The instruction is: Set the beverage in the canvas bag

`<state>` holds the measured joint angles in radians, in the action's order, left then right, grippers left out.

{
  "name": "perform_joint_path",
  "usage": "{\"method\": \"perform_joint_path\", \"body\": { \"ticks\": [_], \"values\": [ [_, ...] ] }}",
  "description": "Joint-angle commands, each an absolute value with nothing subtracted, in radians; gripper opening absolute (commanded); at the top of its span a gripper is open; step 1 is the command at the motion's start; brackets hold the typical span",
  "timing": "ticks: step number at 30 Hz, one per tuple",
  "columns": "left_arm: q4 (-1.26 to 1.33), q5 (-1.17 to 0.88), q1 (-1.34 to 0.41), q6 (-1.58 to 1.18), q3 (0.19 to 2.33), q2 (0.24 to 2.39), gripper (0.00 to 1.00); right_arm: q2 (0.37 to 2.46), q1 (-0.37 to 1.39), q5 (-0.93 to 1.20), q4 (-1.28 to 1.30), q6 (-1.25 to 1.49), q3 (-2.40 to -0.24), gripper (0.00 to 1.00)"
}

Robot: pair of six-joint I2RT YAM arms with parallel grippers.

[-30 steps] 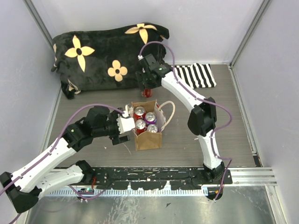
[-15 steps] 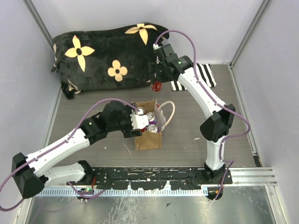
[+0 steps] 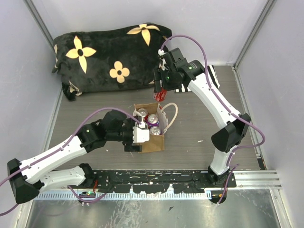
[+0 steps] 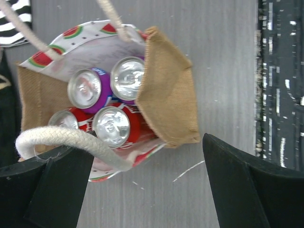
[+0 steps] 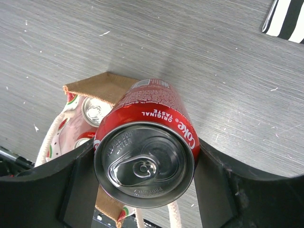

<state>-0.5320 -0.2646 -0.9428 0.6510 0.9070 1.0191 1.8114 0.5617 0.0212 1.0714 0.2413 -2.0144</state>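
1. Clamps the right gripper point(image 5: 145, 171) on a red cola can point(image 5: 152, 114), one finger against each side, with the pull-tab end towards the wrist camera.
2. Holds that can in the air just past the far side of the canvas bag point(image 3: 154, 142), outside it.
3. Finds the bag upright near the middle of the tabletop point(image 3: 190, 142), a little towards the near edge, mouth open.
4. Counts four upright cans inside, among them a purple can point(image 4: 85, 89) and a red can point(image 4: 113, 127).
5. Spreads the left gripper point(image 4: 142, 190) wide apart at the bag's near left side, nothing between its fingers.
6. Sees a cream rope handle point(image 4: 61, 138) just beside one of those fingers.
7. Notes a black cushion point(image 3: 104, 57) with cream flowers along the far edge towards the left corner, and a striped cloth point(image 5: 287, 21) near the far right corner.
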Motion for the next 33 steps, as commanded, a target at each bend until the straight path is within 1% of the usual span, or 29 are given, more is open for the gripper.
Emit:
{"method": "perform_joint_path", "body": {
  "ticks": [1, 7, 11, 15, 17, 23, 33],
  "values": [
    [-0.615, -0.35, -0.978, 0.625, 0.878, 0.996, 0.99, 1.698, 0.575, 0.09, 0.973, 0.242, -2.013, 0.01],
    [-0.61, -0.321, -0.981, 0.635, 0.86, 1.0, 0.99, 1.658, 0.615, 0.107, 0.951, 0.225, -1.985, 0.01],
    [-0.606, -0.2, -0.981, 0.64, 0.863, 0.942, 0.99, 1.636, 0.629, 0.136, 0.952, 0.229, -1.975, 0.01],
    [-0.614, -0.048, -0.979, 0.608, 0.845, 0.824, 0.99, 1.608, 0.665, 0.163, 0.983, 0.215, -1.945, 0.01],
    [-0.649, -0.013, -0.979, 0.578, 0.847, 0.778, 0.99, 1.588, 0.681, 0.174, 0.994, 0.216, -1.911, 0.01],
    [-0.738, 0.014, -0.95, 0.569, 0.847, 0.703, 1.0, 1.533, 0.737, 0.186, 0.988, 0.245, -1.783, 0.01],
    [-0.697, 0.012, -0.951, 0.564, 0.785, 0.679, 1.0, 1.548, 0.867, 0.143, 0.918, 0.311, -1.703, 0.01]
  ]
}}
